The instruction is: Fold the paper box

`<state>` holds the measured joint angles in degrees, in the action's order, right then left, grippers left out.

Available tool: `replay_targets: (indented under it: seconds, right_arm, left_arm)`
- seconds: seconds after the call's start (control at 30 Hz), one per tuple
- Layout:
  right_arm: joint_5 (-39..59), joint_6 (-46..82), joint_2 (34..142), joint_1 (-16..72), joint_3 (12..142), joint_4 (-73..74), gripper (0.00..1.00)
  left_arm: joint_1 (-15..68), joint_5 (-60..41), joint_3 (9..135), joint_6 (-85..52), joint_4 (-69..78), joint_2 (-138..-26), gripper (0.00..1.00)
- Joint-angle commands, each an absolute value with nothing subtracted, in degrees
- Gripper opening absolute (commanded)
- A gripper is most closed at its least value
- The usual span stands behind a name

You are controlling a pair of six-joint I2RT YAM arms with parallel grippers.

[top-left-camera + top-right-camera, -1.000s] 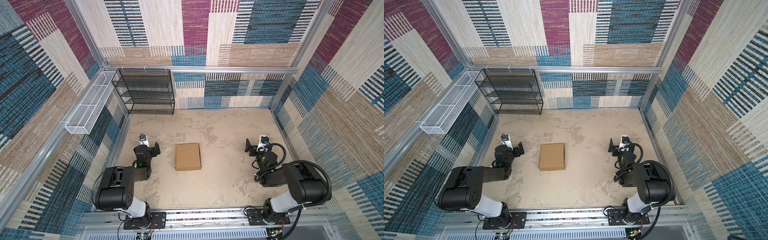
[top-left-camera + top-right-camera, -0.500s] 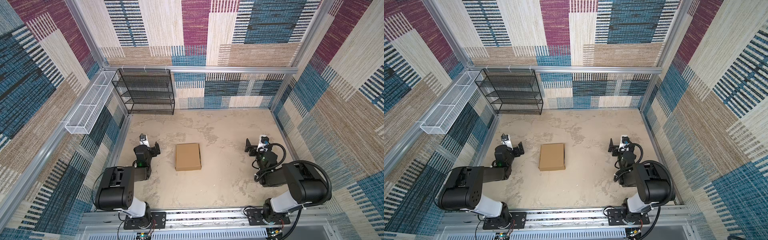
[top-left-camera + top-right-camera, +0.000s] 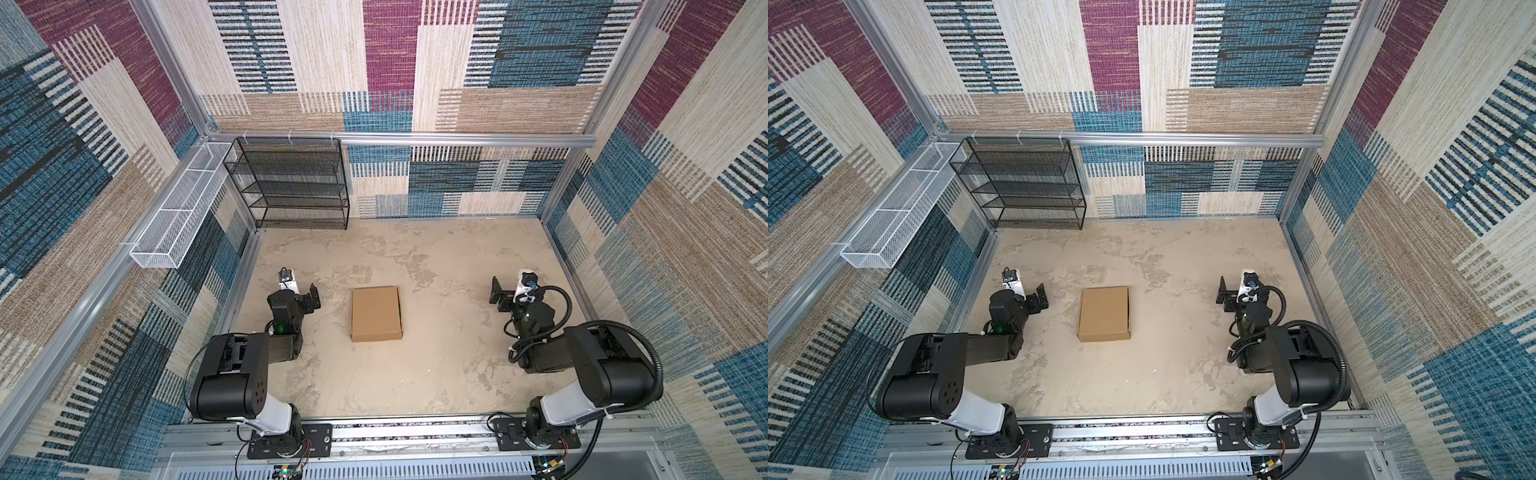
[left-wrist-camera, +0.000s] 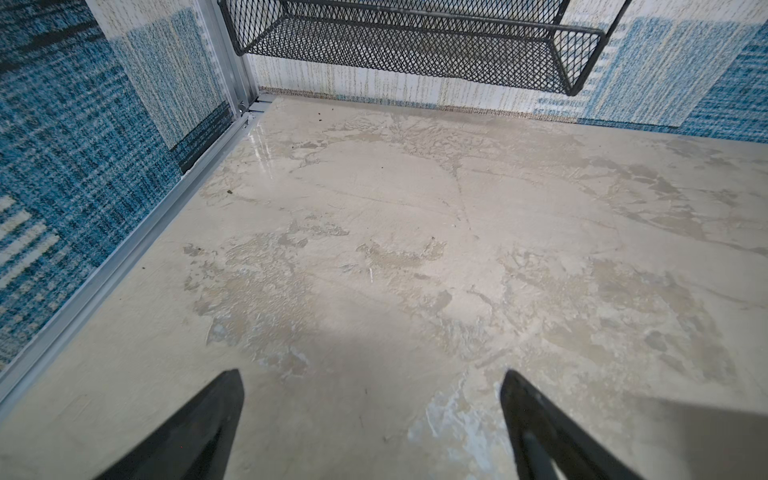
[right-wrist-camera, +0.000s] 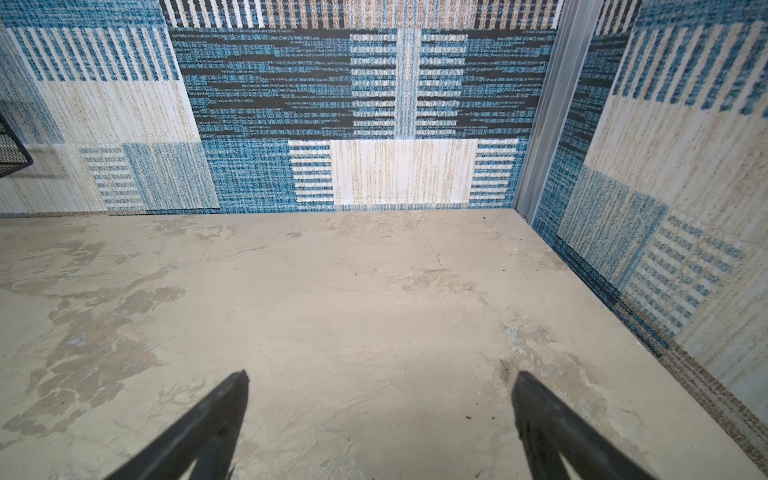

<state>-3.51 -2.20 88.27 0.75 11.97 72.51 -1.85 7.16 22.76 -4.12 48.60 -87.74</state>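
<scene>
The paper box (image 3: 376, 313) lies flat and closed near the middle of the table (image 3: 436, 374), a shallow rectangular mailer with its long sides running near to far. In both top views its lid (image 3: 1104, 309) is plain brown cardboard, and its near wall shows as a narrow strip. It sits between the two arms, touching neither and closer to the left one. The left end effector (image 3: 301, 291) hovers low over the table just left of the box, pointing toward the far wall. The left wrist view shows its two dark fingers (image 4: 216, 415) standing wide apart with only bare, mottled beige tabletop between them. The right end effector (image 3: 510, 291) is well apart from the box, on the right side of the table. Its fingers (image 5: 220, 415) are also spread wide over bare surface and hold nothing. A small green light glows on each arm's wrist link (image 3: 279, 328). At the far left corner a black mesh shelf rack (image 3: 291, 183) hangs on the far wall, and a white wire basket (image 3: 178, 212) runs along the left wall. Patchwork carpet panels (image 3: 519, 50) in blue, maroon and tan line all the walls. The markings on the arm bases along the near rail (image 3: 415, 432) are too small to read.
</scene>
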Motion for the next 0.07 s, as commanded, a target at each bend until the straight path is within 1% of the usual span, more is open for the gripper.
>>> replay_targets:
  seconds: [0.0, 0.03]
  right_arm:
    - [-2.86, -1.41, 88.18, 0.73, 12.05, 73.86, 1.0]
    - [-2.87, -1.41, 88.06, 0.7, 11.89, 74.01, 1.0]
  left_arm:
    - [-1.85, 6.77, 23.07, -2.72, 48.6, -87.75, 0.99]
    - [-1.93, 6.77, 23.03, -2.72, 48.6, -87.73, 0.99]
